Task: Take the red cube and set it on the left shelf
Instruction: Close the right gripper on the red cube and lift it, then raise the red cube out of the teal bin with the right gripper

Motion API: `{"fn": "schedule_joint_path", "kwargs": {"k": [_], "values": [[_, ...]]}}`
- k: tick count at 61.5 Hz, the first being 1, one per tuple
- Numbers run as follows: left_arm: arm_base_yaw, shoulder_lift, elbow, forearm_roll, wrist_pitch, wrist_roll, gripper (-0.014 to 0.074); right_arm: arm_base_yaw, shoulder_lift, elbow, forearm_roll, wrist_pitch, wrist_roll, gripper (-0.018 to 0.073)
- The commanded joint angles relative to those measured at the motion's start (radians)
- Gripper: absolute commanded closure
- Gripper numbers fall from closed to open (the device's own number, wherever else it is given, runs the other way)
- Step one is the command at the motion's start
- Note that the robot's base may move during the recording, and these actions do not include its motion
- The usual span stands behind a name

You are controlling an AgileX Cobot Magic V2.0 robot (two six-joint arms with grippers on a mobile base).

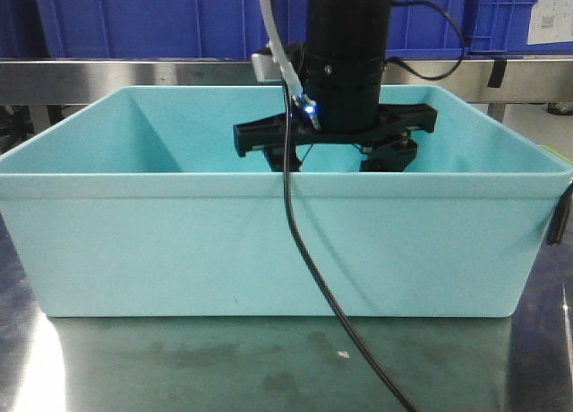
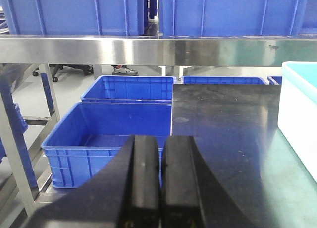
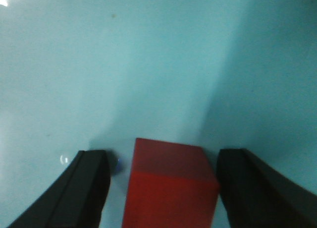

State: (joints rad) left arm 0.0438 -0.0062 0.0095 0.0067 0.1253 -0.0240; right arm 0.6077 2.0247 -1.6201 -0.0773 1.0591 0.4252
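The red cube (image 3: 171, 186) lies on the floor of the teal bin (image 3: 148, 64), seen only in the right wrist view. My right gripper (image 3: 166, 183) is open, one finger on each side of the cube with a gap on both sides. In the front view the right arm's black wrist (image 1: 345, 63) reaches down into the teal bin (image 1: 269, 242), whose front wall hides the cube. My left gripper (image 2: 161, 178) is shut and empty, over the edge of the dark steel table (image 2: 228, 139).
Blue crates (image 2: 124, 134) stand on the floor left of the table. A steel shelf rail (image 2: 148, 49) with blue crates above runs across the back. A black cable (image 1: 313, 269) hangs over the bin's front wall.
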Motion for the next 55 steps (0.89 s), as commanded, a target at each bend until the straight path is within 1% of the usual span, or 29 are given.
{"fn": "schedule_joint_path", "kwargs": {"k": [1, 3, 8, 15, 22, 26, 37, 48, 55], "values": [[0.002, -0.017, 0.023, -0.007, -0.086, -0.001, 0.0495, -0.003, -0.041, -0.032, -0.018, -0.013, 0.003, 0.0011], [0.002, -0.017, 0.023, -0.007, -0.086, -0.001, 0.0495, -0.003, -0.039, -0.032, -0.018, -0.01, 0.003, 0.0027], [0.002, -0.017, 0.023, -0.007, -0.086, -0.001, 0.0495, -0.003, -0.039, -0.033, -0.018, -0.007, 0.003, 0.0105], [0.002, -0.017, 0.023, -0.007, -0.086, -0.001, 0.0495, -0.003, -0.039, -0.057, -0.018, 0.017, 0.003, 0.0263], [0.002, -0.017, 0.023, -0.007, -0.086, -0.001, 0.0495, -0.002, -0.048, -0.097, -0.018, 0.049, 0.003, 0.0347], [0.002, -0.017, 0.023, -0.007, -0.086, -0.001, 0.0495, -0.002, -0.068, -0.112, -0.018, 0.051, 0.003, 0.0359], [0.002, -0.017, 0.023, -0.007, -0.086, -0.001, 0.0495, -0.002, -0.17, -0.132, -0.02, 0.043, -0.006, 0.0358], [0.002, -0.017, 0.023, -0.007, -0.086, -0.001, 0.0495, 0.007, -0.323, -0.124, -0.019, 0.051, -0.087, 0.0358], [0.002, -0.017, 0.023, -0.007, -0.086, -0.001, 0.0495, 0.02, -0.434, -0.084, -0.019, 0.052, -0.132, 0.0358]]}}
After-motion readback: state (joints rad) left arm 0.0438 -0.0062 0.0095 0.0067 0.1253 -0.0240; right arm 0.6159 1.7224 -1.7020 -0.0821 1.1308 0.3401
